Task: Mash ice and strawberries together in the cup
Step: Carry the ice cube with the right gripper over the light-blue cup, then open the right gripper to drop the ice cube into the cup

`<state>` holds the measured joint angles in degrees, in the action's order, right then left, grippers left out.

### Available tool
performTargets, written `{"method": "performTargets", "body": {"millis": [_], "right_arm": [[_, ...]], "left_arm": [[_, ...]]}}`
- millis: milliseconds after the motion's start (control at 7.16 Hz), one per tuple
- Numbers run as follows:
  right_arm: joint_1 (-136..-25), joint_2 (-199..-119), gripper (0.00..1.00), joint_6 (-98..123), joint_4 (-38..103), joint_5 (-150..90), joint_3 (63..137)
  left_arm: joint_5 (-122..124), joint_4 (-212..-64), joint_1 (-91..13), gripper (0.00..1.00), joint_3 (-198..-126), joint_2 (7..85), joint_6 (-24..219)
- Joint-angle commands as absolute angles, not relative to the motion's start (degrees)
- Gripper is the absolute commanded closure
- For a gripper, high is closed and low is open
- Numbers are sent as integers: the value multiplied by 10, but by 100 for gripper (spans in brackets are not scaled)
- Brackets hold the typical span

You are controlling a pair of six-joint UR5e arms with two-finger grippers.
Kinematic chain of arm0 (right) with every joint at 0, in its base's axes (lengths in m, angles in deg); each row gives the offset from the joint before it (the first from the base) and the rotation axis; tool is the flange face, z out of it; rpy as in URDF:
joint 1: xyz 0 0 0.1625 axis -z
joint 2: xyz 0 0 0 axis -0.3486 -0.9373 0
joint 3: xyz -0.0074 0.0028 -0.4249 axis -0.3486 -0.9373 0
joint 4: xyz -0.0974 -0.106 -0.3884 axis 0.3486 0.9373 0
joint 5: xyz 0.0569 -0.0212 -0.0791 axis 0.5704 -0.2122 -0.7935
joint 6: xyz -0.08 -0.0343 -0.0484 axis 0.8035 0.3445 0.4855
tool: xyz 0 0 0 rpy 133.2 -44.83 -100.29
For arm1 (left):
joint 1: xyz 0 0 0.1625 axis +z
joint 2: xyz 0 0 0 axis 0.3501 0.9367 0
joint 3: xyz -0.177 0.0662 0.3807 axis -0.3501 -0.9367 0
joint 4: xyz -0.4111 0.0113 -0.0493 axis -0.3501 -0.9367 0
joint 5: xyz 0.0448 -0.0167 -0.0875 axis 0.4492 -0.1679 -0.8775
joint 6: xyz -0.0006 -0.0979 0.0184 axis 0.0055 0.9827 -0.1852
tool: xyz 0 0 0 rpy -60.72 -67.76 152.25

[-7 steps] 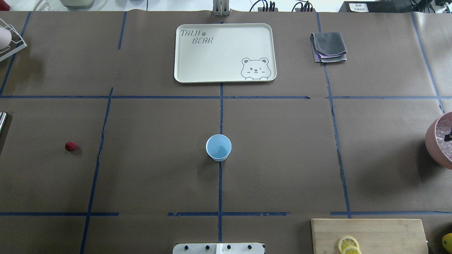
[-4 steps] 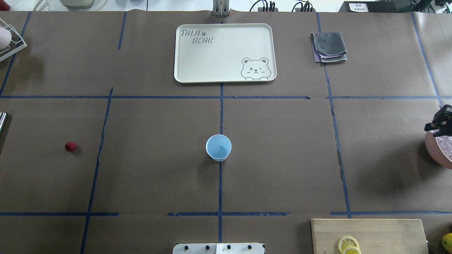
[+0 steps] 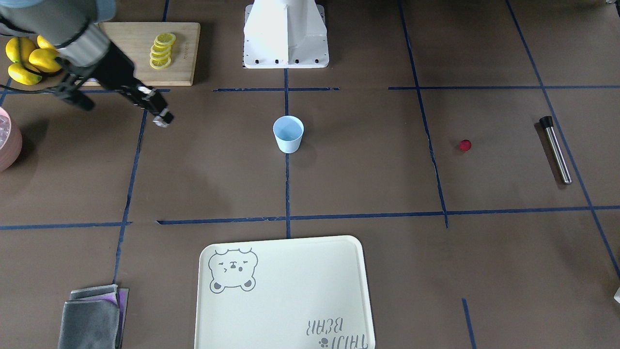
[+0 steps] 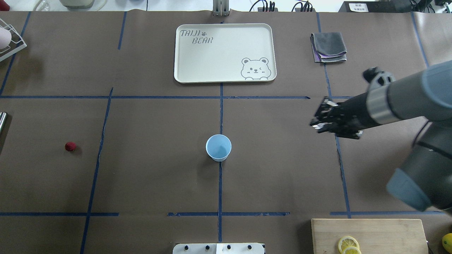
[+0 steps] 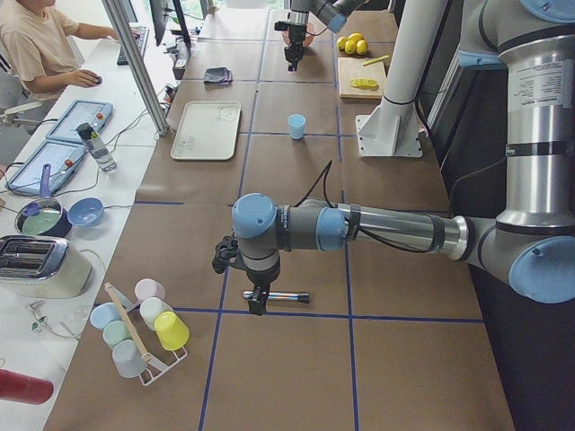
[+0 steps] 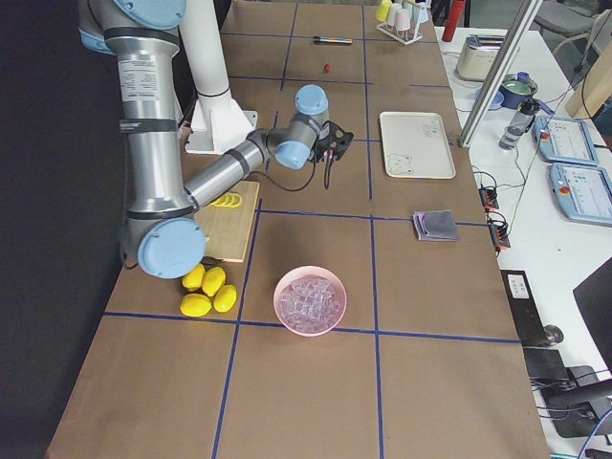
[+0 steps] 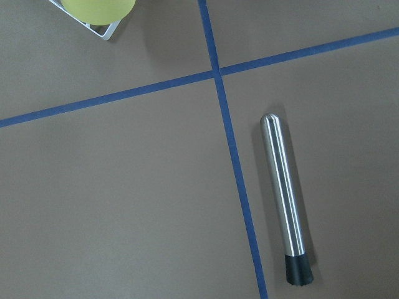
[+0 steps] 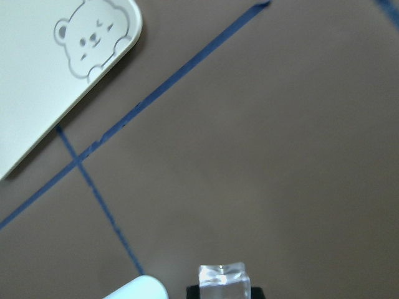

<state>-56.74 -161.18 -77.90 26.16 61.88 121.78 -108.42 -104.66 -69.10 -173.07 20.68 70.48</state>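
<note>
1. Pinching one ice cube [image 8: 223,275] in the right gripper [image 4: 317,119], fingers closed onto it, hovering over the table [image 4: 275,176] well to the right of the cup [image 4: 218,147].
2. Showing the cup standing upright at the table's middle.
3. Showing the strawberry [image 4: 70,146] lying on the table, far left of the cup.
4. Hanging the left gripper [image 5: 258,303] above a steel rod [image 7: 285,199]; cannot tell how far open.
5. Holding more ice [image 6: 309,298] in a pink bowl [image 6: 278,304] near lemons [image 6: 206,290].

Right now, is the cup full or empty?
Empty. The cup shows only its bare blue inside; the strawberry lies apart, and the right end effector holds ice.
</note>
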Motion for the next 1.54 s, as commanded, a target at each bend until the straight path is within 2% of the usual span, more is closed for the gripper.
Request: {"method": "performTargets", "body": {"millis": [0, 279, 558, 698, 838, 977, 1117, 1396], "right_arm": [[-474, -1435, 99, -841, 340, 503, 1114], [-460, -1384, 98, -839, 340, 494, 1053], [-448, -1388, 94, -842, 340, 492, 1048], [-445, -1389, 68, -842, 340, 492, 1047], [-444, -1389, 55, -842, 340, 492, 1047], [-441, -1393, 33, -841, 340, 491, 1048], [-438, -1394, 21, -841, 341, 491, 1048], [-446, -1403, 17, -838, 347, 497, 1081]], "left_arm": [[-1085, -1048, -692, 0, -1729, 206, 705], [-1085, -1048, -692, 0, -1730, 205, 705], [-1097, -1048, -692, 0, -1730, 205, 705], [-1102, -1048, -692, 0, -1729, 205, 704], [-1102, -1048, -692, 0, -1731, 196, 704], [-1103, -1053, -692, 0, -1732, 193, 704], [-1103, -1053, -691, 0, -1733, 191, 704], [-1103, -1053, -691, 0, -1736, 191, 704]]}}
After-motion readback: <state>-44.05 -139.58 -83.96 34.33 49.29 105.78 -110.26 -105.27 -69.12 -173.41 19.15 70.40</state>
